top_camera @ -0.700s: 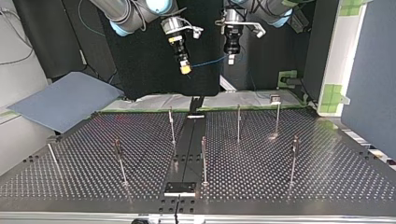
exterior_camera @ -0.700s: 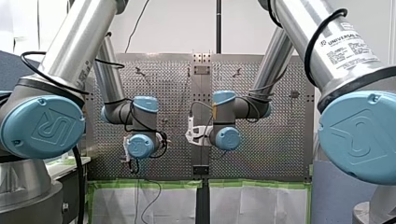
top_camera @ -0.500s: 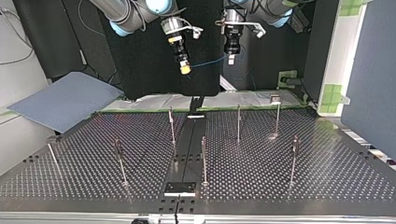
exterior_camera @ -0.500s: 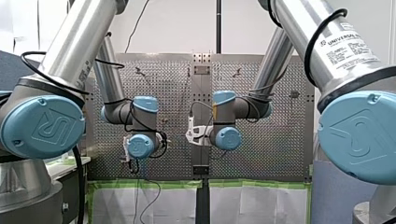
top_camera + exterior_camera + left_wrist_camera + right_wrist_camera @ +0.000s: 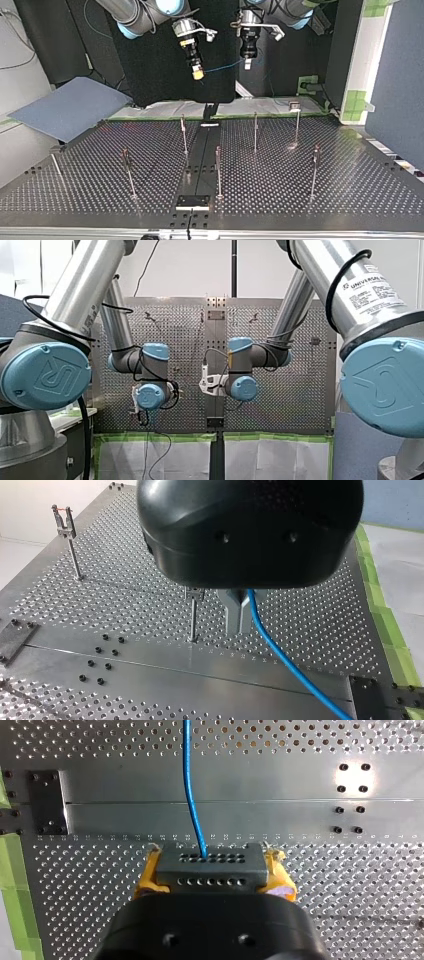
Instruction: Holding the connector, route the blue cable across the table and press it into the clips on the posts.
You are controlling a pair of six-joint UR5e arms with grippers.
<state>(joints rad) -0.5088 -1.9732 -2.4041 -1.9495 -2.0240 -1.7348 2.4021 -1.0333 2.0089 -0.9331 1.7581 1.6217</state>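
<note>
The table [image 5: 300, 190] fills the lower half of the top view, and thin posts [image 5: 218, 170] stand upright on it. Both claws hang well above its far edge, near 12 o'clock in that view. My right claw [image 5: 198, 75], with yellow pads, tilts toward 5 o'clock. My left claw [image 5: 247, 62] sits at 3 o'clock from it and points straight to 6 o'clock.

The right wrist view shows my right claw clamped on the connector [image 5: 210, 865], a dark block with rows of holes. Its long axis lies crosswise from pad to pad. The cable [image 5: 192, 785] leaves the block's face and points straight ahead of the claw. In the top view it spans the gap between the claws, running from about 8 to 2 o'clock.

In the left wrist view my left claw's metal fingers [image 5: 232, 615] are closed together on the cable. The cable trails away below them, and one of the posts stands just beside them.
</note>
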